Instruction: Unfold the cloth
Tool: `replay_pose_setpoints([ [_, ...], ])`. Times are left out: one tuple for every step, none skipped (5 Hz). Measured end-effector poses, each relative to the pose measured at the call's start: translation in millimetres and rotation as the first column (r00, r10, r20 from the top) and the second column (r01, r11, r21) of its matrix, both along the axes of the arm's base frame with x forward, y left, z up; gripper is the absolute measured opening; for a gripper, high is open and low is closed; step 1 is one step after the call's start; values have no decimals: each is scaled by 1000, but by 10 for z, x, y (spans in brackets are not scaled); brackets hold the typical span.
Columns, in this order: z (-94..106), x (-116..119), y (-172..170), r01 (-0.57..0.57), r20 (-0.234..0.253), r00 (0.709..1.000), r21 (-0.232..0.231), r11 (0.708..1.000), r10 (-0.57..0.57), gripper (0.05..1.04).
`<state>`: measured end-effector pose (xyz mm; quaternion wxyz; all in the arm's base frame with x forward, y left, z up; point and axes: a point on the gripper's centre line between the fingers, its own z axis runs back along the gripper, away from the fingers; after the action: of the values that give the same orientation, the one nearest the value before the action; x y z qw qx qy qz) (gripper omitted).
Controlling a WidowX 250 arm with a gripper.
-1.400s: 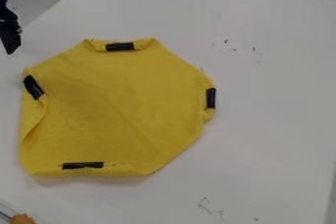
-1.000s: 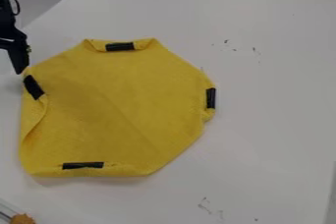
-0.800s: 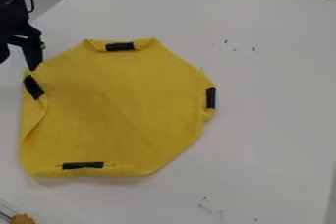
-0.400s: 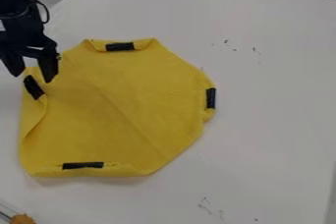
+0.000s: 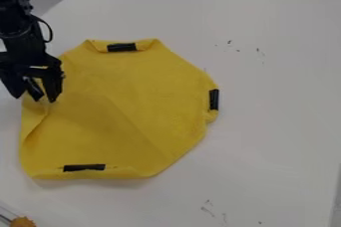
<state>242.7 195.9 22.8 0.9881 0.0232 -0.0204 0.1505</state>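
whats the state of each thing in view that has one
yellow cloth, partly folded, edges turned in
gripper, open, over the cloth's left edge
top tape strip, stuck down
right tape strip, stuck down
bottom tape strip, stuck down

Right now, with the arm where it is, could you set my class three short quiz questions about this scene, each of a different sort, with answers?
1. True or false: the cloth has a folded-over edge at the picture's top.
2. At which picture side of the cloth is the claw? a) right b) left c) bottom
3. Fill in: the strip along the cloth's bottom edge is coloured ____.

Key: 1 true; 2 b; 3 black
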Motion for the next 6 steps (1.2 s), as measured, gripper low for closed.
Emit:
replay_pose_setpoints([
  [-32, -28, -34, -11, -7, 1000, -13, 1000, 11, 1000],
  [-34, -11, -29, 1, 5, 1000, -9, 1000, -1, 947],
  [-33, 10, -16, -2, 18, 1000, -1, 1000, 2, 660],
  [-56, 20, -12, -4, 22, 1000, -1, 1000, 4, 356],
  [-57, 27, -16, -13, 24, 1000, -3, 1000, 13, 231],
  [-60, 42, -35, -16, 24, 1000, 0, 1000, 16, 482],
])
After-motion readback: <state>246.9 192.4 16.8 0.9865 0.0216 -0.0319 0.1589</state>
